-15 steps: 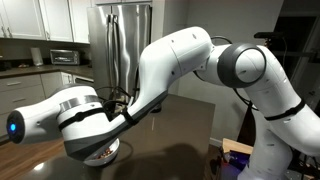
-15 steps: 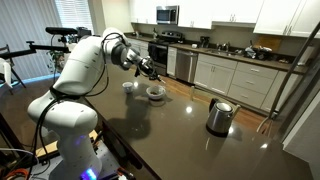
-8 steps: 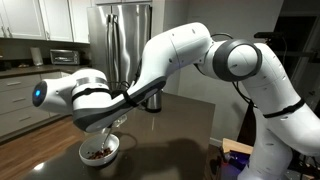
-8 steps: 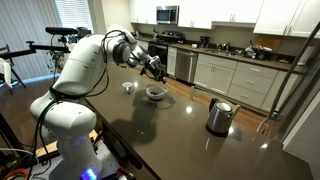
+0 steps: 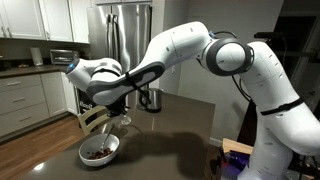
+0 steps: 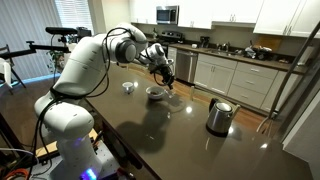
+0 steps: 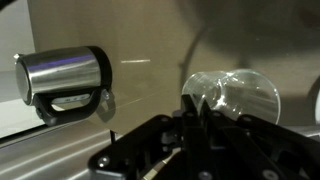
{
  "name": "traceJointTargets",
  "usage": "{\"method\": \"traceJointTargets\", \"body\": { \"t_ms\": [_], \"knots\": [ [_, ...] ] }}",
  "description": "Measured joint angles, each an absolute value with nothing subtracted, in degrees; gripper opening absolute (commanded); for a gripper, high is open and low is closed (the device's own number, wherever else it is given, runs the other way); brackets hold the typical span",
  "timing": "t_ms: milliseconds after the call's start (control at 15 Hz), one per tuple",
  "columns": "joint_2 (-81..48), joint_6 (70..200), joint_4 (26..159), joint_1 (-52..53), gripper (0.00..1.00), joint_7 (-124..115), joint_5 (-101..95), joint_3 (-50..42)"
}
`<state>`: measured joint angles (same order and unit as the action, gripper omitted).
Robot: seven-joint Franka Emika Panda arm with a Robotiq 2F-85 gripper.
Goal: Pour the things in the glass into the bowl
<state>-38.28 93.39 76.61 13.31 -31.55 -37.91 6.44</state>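
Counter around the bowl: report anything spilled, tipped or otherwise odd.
Nothing stands out. The brown bits lie inside the bowl; none show on the dark counter, though small ones could escape these views. The glass looks tipped only because the gripper holds it.

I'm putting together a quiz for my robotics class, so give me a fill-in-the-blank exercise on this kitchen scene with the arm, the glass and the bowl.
1. The pincer is shut on the clear ____.
2. The white bowl holds small ____ bits.
3. The shiny ____ with a dark handle stands well apart from the bowl.

Missing words: glass; brown; kettle.
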Motion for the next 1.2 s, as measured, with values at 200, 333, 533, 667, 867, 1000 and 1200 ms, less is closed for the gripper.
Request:
{"method": "traceJointTargets", "body": {
  "t_ms": [200, 333, 533, 667, 867, 1000, 1200],
  "knots": [
    [-37.85, 96.23, 77.39, 11.74, 0.03, -30.05, -31.04, 4.39],
    [-37.13, 98.77, 78.89, 10.81, 0.03, -29.29, -26.41, 3.21],
    [-35.57, 102.68, 82.46, 9.41, 0.03, -28.58, -20.42, 1.71],
    [-34.27, 105.11, 85.37, 8.64, 0.03, -28.18, -17.52, 0.95],
    [-31.75, 109.4, 90.66, 7.64, 0.03, -27.21, -13.64, 0.34],
    [-29.84, 112.61, 94.49, 6.93, 0.03, -26.5, -11.2, 0.25],
    [-27.09, 117.02, 99.83, 5.93, 0.03, -24.79, -7.99, -0.02]
  ]
}}
